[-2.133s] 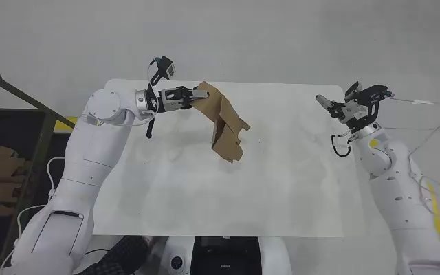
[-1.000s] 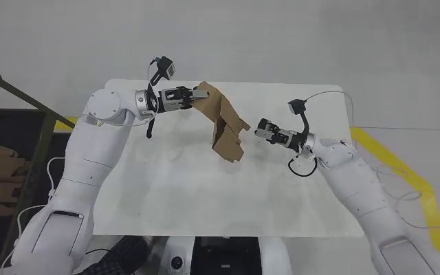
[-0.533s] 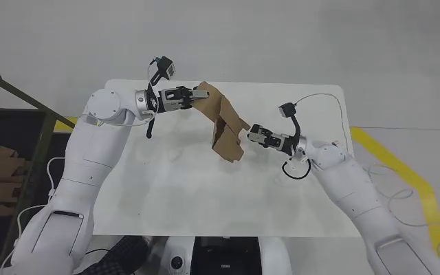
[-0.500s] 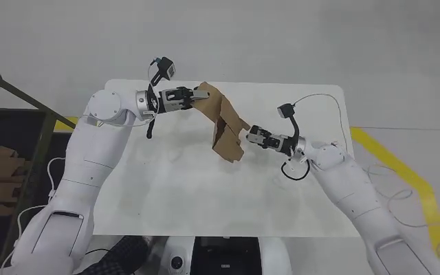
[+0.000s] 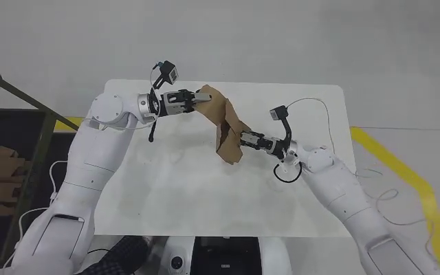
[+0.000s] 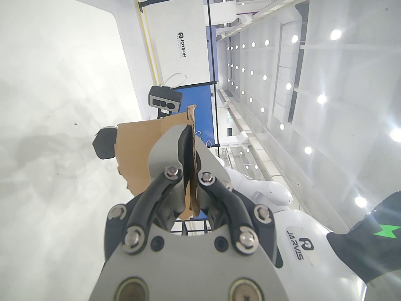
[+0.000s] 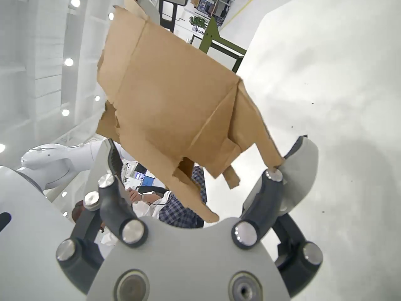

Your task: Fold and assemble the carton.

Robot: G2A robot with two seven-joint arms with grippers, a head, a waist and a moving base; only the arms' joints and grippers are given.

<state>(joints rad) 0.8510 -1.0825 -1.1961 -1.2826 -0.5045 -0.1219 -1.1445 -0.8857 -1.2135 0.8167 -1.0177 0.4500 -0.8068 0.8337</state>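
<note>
Above the table (image 5: pixel 172 196), left end effector (image 5: pixel 198 100) clamps the carton (image 5: pixel 223 118); right end effector (image 5: pixel 243 139), spread apart, straddles its flaps.

**Three cameras, one shared subject**

The top view looks straight down on the worktop (image 5: pixel 172 199) from overhead. The left wrist view sights along the left claw (image 6: pixel 188 145), the right along the right claw (image 7: pixel 205 151), both very near. All three share the carton (image 5: pixel 221 115).

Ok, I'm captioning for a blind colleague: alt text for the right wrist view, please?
A partly folded brown carton sits tilted over the white table, its lower flaps reaching down between the open fingers of the right gripper. One finger seems to touch the tip of a flap.
</note>
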